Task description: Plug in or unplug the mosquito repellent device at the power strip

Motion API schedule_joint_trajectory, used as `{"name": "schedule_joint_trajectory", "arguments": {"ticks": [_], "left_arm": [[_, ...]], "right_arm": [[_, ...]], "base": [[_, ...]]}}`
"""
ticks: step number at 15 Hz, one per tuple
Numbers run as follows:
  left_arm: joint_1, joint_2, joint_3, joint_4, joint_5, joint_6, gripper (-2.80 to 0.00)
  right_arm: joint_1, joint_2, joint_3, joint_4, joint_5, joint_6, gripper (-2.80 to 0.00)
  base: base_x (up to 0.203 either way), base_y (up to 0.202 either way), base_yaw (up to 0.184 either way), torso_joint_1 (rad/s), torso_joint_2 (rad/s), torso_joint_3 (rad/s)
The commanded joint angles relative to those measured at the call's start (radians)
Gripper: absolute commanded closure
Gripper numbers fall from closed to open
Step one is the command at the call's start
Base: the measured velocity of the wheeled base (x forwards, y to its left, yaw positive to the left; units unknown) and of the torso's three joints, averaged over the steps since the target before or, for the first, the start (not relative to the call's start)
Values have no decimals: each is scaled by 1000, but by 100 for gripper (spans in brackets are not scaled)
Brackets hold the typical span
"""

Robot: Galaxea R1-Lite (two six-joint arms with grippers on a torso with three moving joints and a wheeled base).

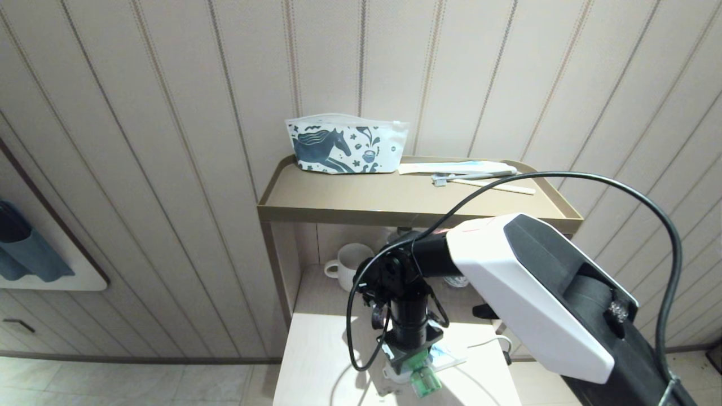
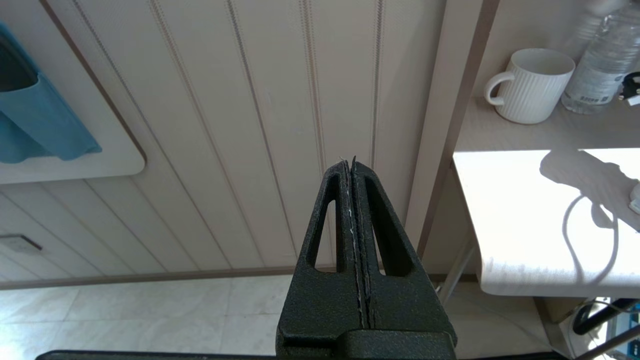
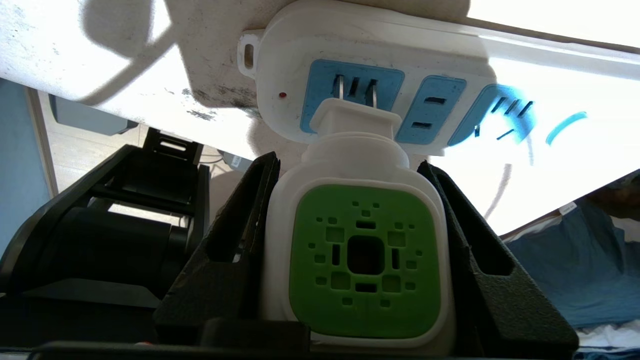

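Note:
My right gripper (image 3: 347, 164) is shut on the mosquito repellent device (image 3: 365, 250), one finger on each side of its white head with the green vented face. Its two metal prongs meet the end light-blue socket of the white power strip (image 3: 375, 45); part of each prong still shows. In the head view the right gripper (image 1: 414, 361) points down at the pale table, with the device's green bottle (image 1: 424, 382) below it and the power strip (image 1: 449, 355) under it. The left gripper (image 2: 348, 162) is shut on nothing, parked left of the table and facing the wall.
A white mug (image 1: 350, 265) and a clear water bottle (image 2: 600, 60) stand at the back of the table (image 1: 316, 349). Above is a brown shelf tray (image 1: 395, 211) with a horse-print pouch (image 1: 347, 144) and a toothbrush (image 1: 479, 177). The strip's white cord (image 1: 491, 341) runs right.

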Motion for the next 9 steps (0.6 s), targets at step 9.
{"name": "schedule_joint_trajectory", "arguments": {"ticks": [9], "left_arm": [[-1, 2, 0, 0, 0, 0, 0]], "right_arm": [[4, 2, 0, 5, 3, 3, 0]], "base": [[0, 0, 0, 0, 0, 0]]}}
